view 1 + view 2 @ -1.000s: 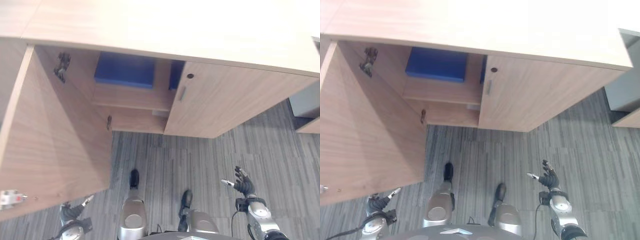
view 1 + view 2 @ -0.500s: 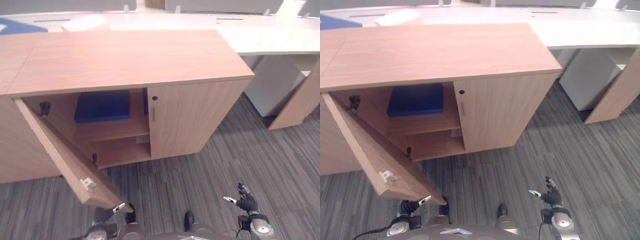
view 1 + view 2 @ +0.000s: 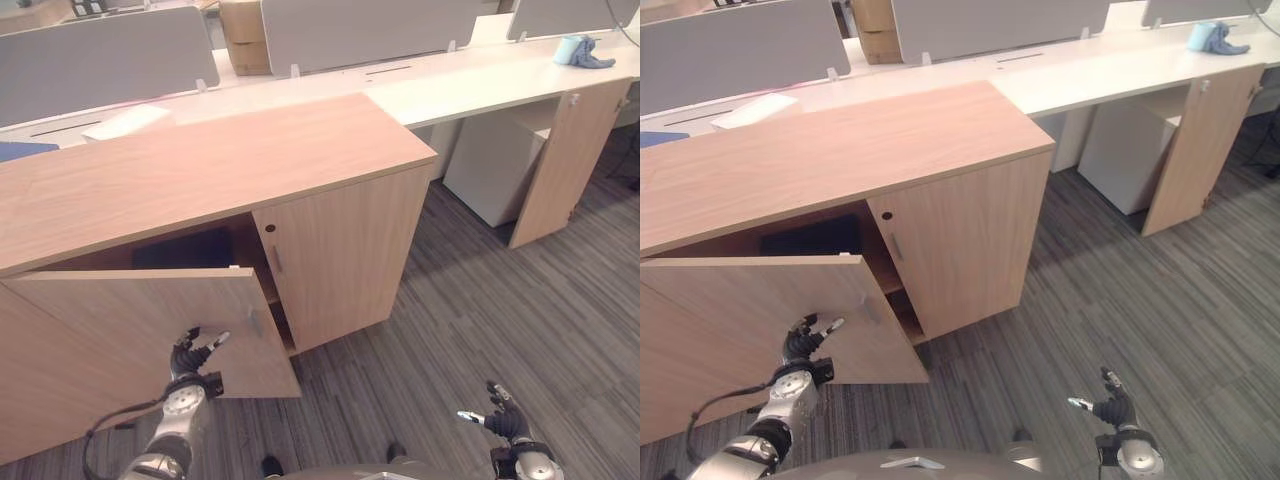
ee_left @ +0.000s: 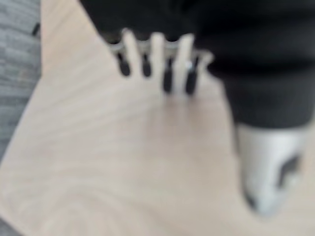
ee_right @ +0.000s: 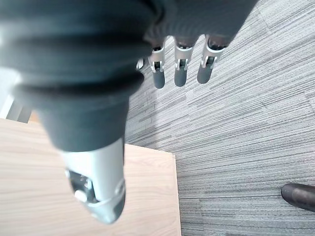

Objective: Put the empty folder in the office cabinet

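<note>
The low light-wood office cabinet (image 3: 210, 170) has its left wooden door (image 3: 150, 330) swung partly out. The dark flat folder (image 3: 812, 236) lies on the shelf inside, behind that door. The left hand (image 3: 192, 352) is up against the door's front, fingers straight and spread. The right hand (image 3: 1110, 408) hangs low over the grey striped carpet (image 3: 500, 320), fingers loosely apart, holding nothing. If the left hand pushes off-centre, it could slip off the smooth wood. A hard shove could make the door bang and bounce open.
</note>
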